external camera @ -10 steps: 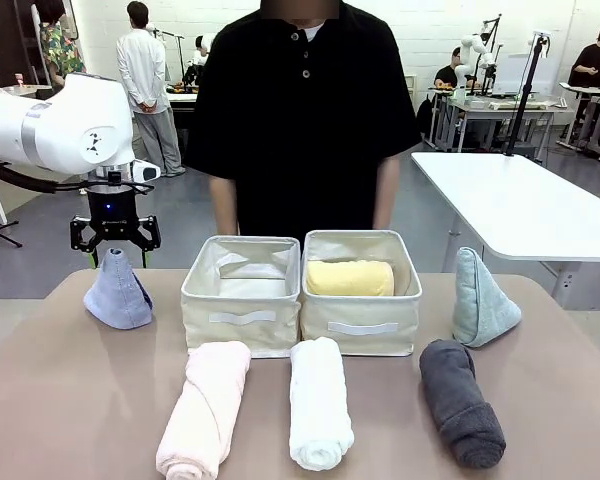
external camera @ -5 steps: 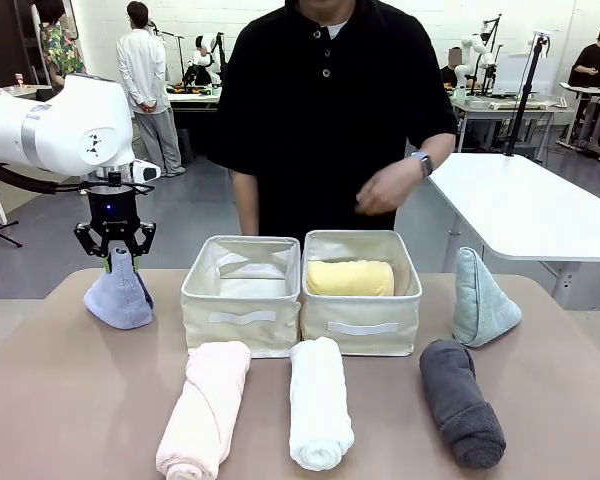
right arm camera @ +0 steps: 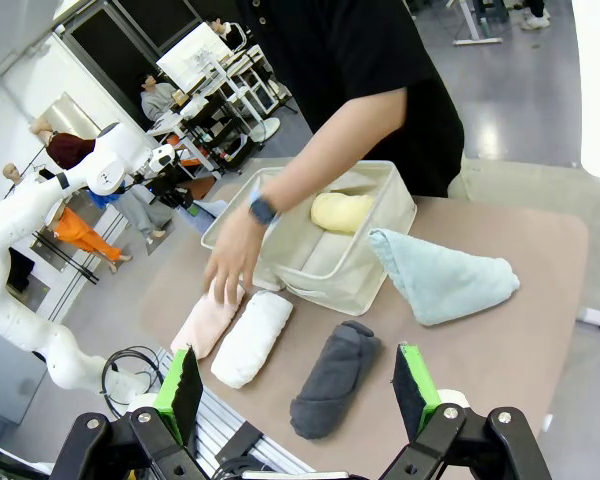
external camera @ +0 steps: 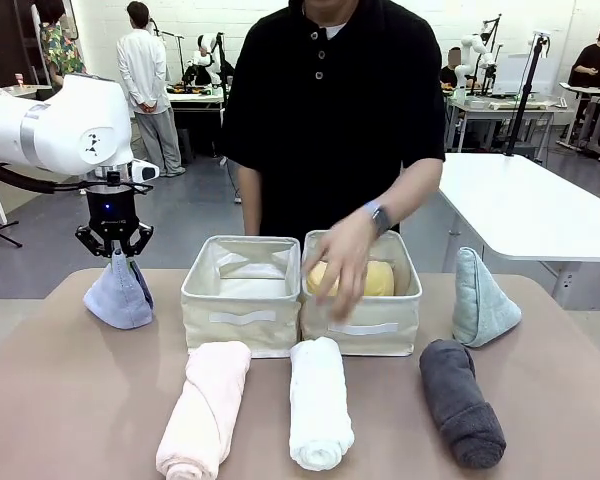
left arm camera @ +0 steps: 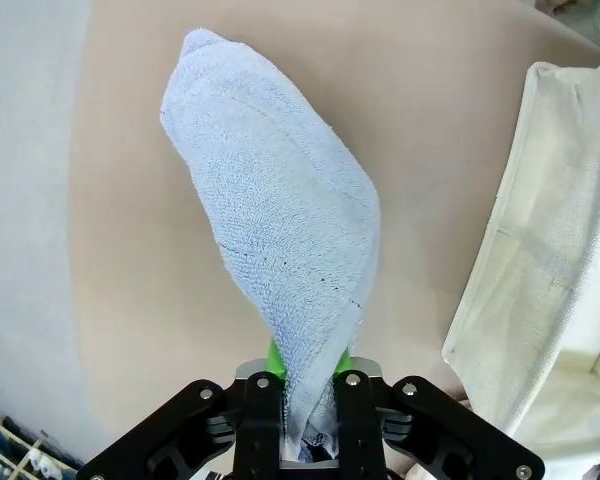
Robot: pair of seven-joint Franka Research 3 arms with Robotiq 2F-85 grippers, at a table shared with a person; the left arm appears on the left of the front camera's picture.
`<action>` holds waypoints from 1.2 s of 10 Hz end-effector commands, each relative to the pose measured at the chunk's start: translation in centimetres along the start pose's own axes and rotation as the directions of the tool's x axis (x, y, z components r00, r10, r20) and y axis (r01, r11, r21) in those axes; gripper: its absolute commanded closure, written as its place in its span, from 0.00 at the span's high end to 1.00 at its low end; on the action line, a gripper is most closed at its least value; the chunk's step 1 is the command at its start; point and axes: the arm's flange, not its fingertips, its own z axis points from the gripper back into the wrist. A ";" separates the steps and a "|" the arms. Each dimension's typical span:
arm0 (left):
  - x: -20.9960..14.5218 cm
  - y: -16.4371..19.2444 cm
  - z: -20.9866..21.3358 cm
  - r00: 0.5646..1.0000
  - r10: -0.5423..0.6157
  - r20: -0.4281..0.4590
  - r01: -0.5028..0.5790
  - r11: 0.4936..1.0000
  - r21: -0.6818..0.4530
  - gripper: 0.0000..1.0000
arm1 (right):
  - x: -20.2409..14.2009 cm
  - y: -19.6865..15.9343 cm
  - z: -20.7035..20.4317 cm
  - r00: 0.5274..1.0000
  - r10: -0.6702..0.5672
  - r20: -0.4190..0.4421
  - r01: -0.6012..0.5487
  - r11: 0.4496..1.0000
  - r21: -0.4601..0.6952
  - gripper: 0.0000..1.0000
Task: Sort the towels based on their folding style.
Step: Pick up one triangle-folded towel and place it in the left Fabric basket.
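Left gripper point(external camera: 113, 248), upper left of the front view: fingers pinched shut on the very peak of the periwinkle cone towel point(external camera: 118, 294). The cone's base sits on the table point(external camera: 60, 400) at left, just beside the left bin point(external camera: 242, 318). Risk one: the hold is on a thin fold of terry only. In the left wrist view the tip is bunched between the green pads point(left arm camera: 273, 352) while the whole body of the cone lies outside them, so on a lift it could slide out. It could also sag open and lose the very fold it is being sorted by. Risk two: the bin wall stands close by, and a low carry could drag the base against the rim and shove the soft bin. Risk three: the person's hand point(external camera: 338, 268) is down at the right bin point(external camera: 365, 328), centre frame, over the yellow roll point(external camera: 380, 278), and a sweep past the left bin would meet it. Right gripper point(right arm camera: 298, 385): pads spread wide, nothing between them, looking down on the table from off its right end. The cone itself: pale blue-violet loop pile, broad rounded bottom narrowing to a point, stitched hem line along one flank, upright with a slight lean. Elsewhere: mint cone point(external camera: 480, 300) at right; pink roll point(external camera: 205, 410), white roll point(external camera: 318, 400) and grey roll point(external camera: 460, 400) across the lower frame, in front of the bins.
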 end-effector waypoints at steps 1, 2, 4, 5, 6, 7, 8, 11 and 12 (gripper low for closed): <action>0.4 1.6 4.2 0.997 -0.058 -0.041 0.059 0.998 0.016 0.00 | 0.1 -0.1 0.0 1.000 0.000 0.000 0.000 1.000 0.002 1.00; 0.1 3.7 9.2 0.988 -0.132 -0.074 0.134 0.991 0.013 0.00 | 0.1 -0.1 0.0 1.000 0.000 0.000 0.000 1.000 0.002 1.00; -1.3 8.2 19.3 0.972 -0.227 -0.052 0.226 0.974 -0.024 0.00 | 0.1 -0.1 0.0 1.000 0.000 0.000 0.000 1.000 0.002 1.00; -2.2 9.9 23.3 0.950 -0.303 -0.075 0.303 0.953 -0.009 0.00 | 0.1 -0.1 0.0 1.000 0.000 0.000 0.000 1.000 0.002 1.00; -2.8 10.8 25.7 0.941 -0.332 -0.062 0.330 0.943 -0.039 0.00 | 0.1 -0.1 0.0 1.000 0.000 0.000 0.000 1.000 0.002 1.00; -3.4 11.6 27.2 0.925 -0.377 -0.053 0.372 0.924 -0.086 0.00 | 0.1 -0.1 0.0 1.000 0.000 0.000 0.000 1.000 0.002 1.00; -4.0 12.1 27.9 0.907 -0.418 -0.059 0.408 0.904 -0.126 0.00 | 0.1 -0.1 0.0 1.000 0.000 0.000 0.000 1.000 0.002 1.00; -5.7 12.1 27.4 0.941 -0.336 -0.048 0.334 0.942 -0.029 0.00 | 0.1 -0.1 0.0 1.000 0.000 0.000 0.000 1.000 0.002 1.00; -5.7 12.1 27.4 0.941 -0.336 -0.048 0.334 0.942 -0.029 0.00 | 0.1 -0.1 0.0 1.000 0.000 0.000 0.000 1.000 0.002 1.00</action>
